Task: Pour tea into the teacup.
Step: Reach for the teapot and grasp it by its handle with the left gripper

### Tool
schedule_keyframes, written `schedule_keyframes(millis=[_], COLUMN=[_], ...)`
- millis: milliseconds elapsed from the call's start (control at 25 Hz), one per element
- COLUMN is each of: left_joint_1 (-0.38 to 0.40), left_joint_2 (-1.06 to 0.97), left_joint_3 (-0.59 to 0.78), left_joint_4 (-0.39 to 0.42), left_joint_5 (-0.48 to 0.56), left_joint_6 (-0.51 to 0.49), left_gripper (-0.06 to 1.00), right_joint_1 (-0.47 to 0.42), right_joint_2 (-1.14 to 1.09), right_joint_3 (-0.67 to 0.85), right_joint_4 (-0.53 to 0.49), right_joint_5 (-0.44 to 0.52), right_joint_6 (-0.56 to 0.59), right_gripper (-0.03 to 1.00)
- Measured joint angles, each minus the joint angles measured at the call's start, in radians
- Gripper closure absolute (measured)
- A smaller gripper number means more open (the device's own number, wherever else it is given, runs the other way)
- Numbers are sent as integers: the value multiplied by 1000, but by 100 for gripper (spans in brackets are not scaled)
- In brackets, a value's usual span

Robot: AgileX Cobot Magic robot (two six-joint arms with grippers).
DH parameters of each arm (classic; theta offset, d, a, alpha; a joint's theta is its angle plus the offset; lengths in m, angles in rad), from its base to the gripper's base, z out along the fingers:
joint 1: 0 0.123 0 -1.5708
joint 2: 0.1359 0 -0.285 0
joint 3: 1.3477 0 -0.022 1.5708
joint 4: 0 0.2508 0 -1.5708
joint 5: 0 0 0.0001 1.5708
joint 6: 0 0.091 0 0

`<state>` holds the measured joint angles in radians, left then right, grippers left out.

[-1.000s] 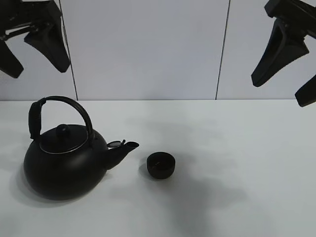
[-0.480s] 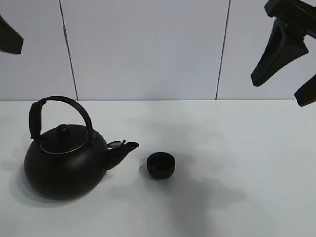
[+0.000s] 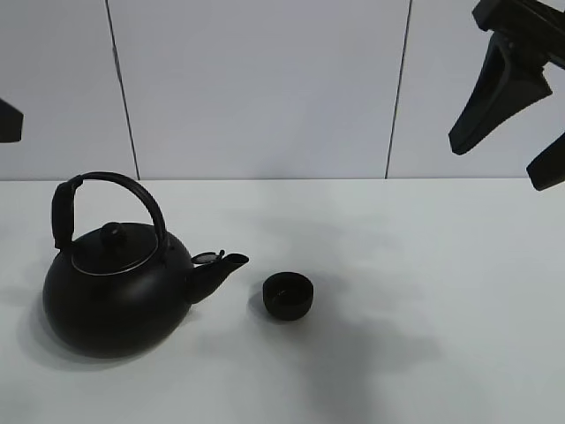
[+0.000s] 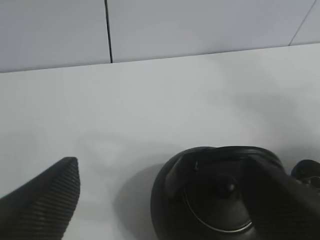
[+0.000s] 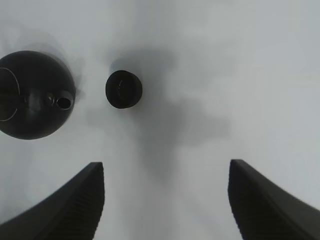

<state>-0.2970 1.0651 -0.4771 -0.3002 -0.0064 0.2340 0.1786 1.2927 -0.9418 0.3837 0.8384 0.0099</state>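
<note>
Right fingers (image 5: 75, 200): spread wide, nothing between them, raised high above worktop (image 3: 424, 256). Teacup (image 3: 288, 295): upright on worktop, far below right fingers and off to their left, well apart from both tips. In right wrist view it lies ahead of their gap, nearer kettle-side finger. Kettle (image 3: 115, 296): upright, lid on, spout just beside teacup, not touching. Left fingers (image 4: 47, 202): both tips in view, spread wide. Kettle near, to their right, untouched.
</note>
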Motion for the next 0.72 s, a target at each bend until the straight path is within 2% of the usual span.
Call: schedule_keyframes(millis=[160,320,440,520,720], left_joint_1=[-38,-134,-171,-174,-174], left_joint_2=[0,0,-2,-5,-5], left_joint_3=[98,199,257,284,300], left_joint_4=[-1,8,43,56,75], left_joint_5=[-121,-323,-451,-484,-494], left_joint_6=[0,0,0,0,1], left_gripper=[32,34,36,37,37], right_joint_1=[0,0,0,0,0], right_joint_2=[0,0,0,0,0], right_joint_3=[0,0,0,0,0], right_joint_4=[0,-2,-2,-2,-1], right_joint_5=[0,-7,-17,-25,-30], right_joint_6=[0,0,0,0,0], right_gripper=[48,48,48,48,48])
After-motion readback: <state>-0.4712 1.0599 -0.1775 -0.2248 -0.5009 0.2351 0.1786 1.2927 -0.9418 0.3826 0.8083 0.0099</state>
